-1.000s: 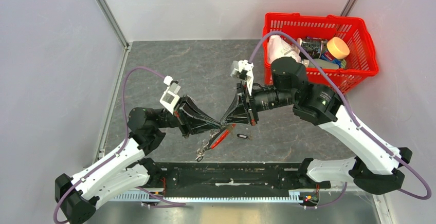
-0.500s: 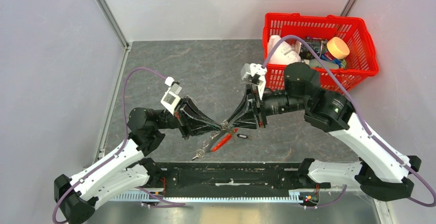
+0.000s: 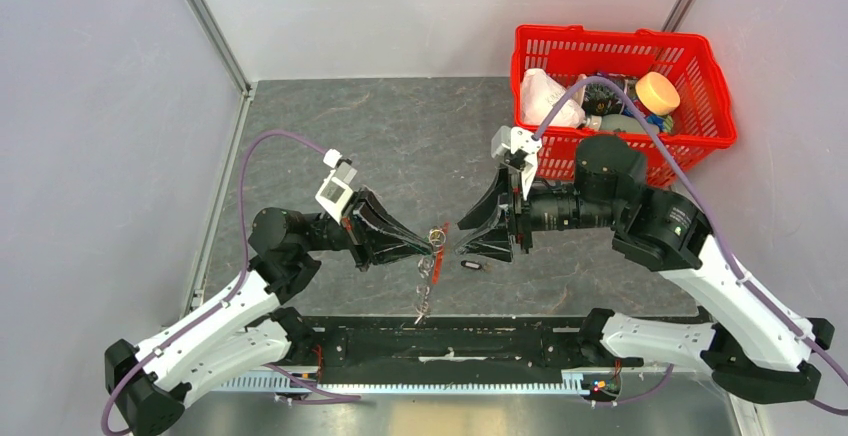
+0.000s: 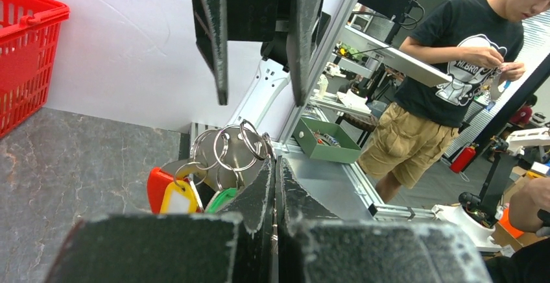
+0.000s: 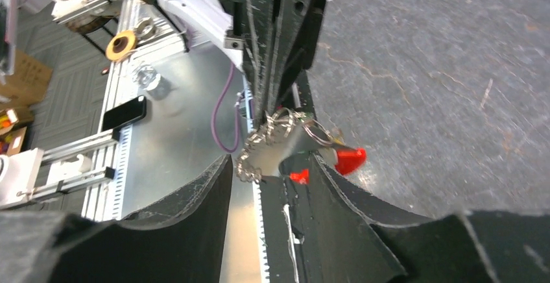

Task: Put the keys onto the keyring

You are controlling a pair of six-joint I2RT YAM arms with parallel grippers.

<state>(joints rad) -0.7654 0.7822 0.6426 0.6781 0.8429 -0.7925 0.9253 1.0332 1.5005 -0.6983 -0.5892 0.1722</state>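
Observation:
My left gripper [image 3: 428, 243] is shut on the keyring [image 3: 436, 238], a bunch of metal rings held above the table, with a chain [image 3: 423, 296] dangling below it. In the left wrist view the rings [image 4: 230, 150] sit just left of my shut left gripper [image 4: 274, 161], carrying a red piece [image 4: 155, 189], a yellow tag [image 4: 180, 198] and a green piece [image 4: 220, 198]. My right gripper [image 3: 460, 238] stands open just right of the bunch, touching nothing. In the right wrist view the keyring [image 5: 285, 130] hangs beyond my open right gripper [image 5: 269, 159]. One small dark key [image 3: 473, 265] lies on the table.
A red basket [image 3: 700, 141] filled with several items stands at the back right, behind the right arm. A black rail [image 3: 450, 341] runs along the near edge of the grey table [image 3: 400, 146].
My right gripper has opened and pulled back to the right, letting go of the keyring. The bunch now hangs from the left gripper alone, its chain swung down.

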